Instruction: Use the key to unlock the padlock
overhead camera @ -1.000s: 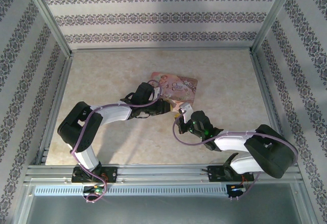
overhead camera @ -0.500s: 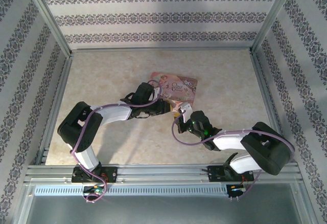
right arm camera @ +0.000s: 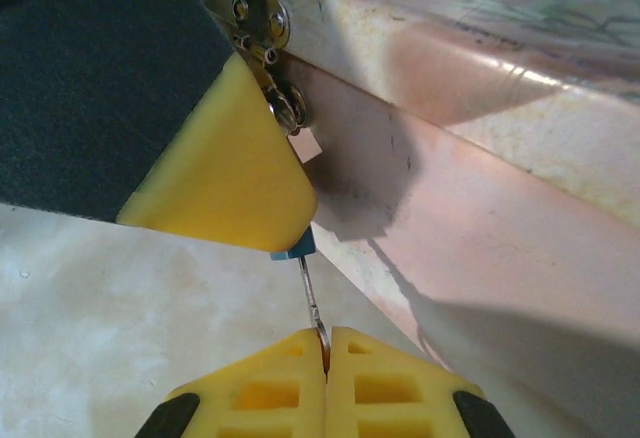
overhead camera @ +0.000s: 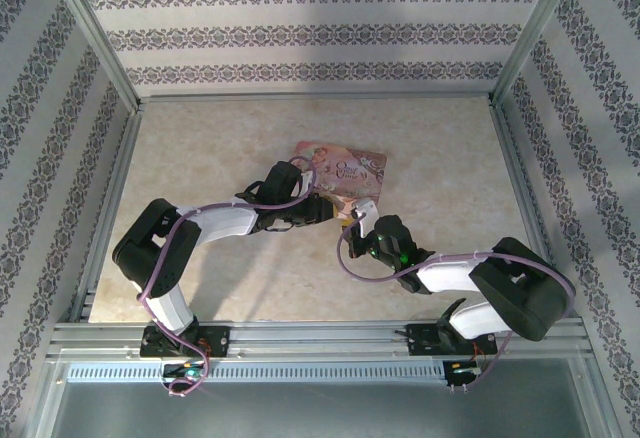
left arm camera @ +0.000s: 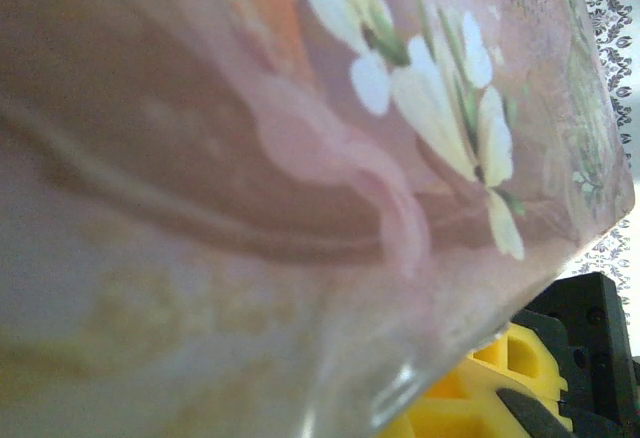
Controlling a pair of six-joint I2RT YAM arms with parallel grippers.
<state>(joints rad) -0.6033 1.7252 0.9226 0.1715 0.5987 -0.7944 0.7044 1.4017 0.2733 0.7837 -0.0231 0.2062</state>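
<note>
The padlock (right arm camera: 298,249) hangs at the front wall of the pink picture-printed box (overhead camera: 345,170). Just its blue bottom corner peeks out from under a yellow finger (right arm camera: 225,173) of my left gripper (overhead camera: 338,211), which is shut on it. The key (right arm camera: 312,298) is a thin metal blade, and its tip reaches up to that blue corner. My right gripper (right arm camera: 326,348) is shut on the key's lower end, just below the padlock. In the left wrist view the box's flowered lid (left arm camera: 300,158) lies close against the camera, with a yellow finger (left arm camera: 470,398) at the bottom right.
A silvery hasp (right arm camera: 262,13) sits on the box wall (right arm camera: 480,228) above the padlock. Both arms meet at the box's near side on the beige table (overhead camera: 200,148). Metal rails and patterned walls (overhead camera: 300,33) enclose the table.
The right gripper with the key has edged slightly up towards the box, and the right elbow has shifted a little left. The left arm has stayed still.
</note>
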